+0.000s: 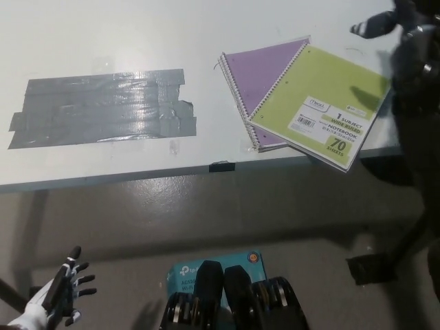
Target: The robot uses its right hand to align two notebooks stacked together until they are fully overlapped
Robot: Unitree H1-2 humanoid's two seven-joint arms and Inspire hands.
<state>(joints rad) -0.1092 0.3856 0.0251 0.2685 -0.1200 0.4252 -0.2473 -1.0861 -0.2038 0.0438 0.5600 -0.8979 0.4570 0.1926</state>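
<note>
Notebooks (313, 103) lie well below right robot hand (388, 20).

We see a white surface (206, 27) from above. Strips of grey tape (103, 108) are stuck flat across its left part. To the right lies a purple notebook (258, 69), with a green notebook (323, 103) skewed on top, one corner jutting past the surface's front edge. A small black tape piece (221, 166) marks that edge.
</note>
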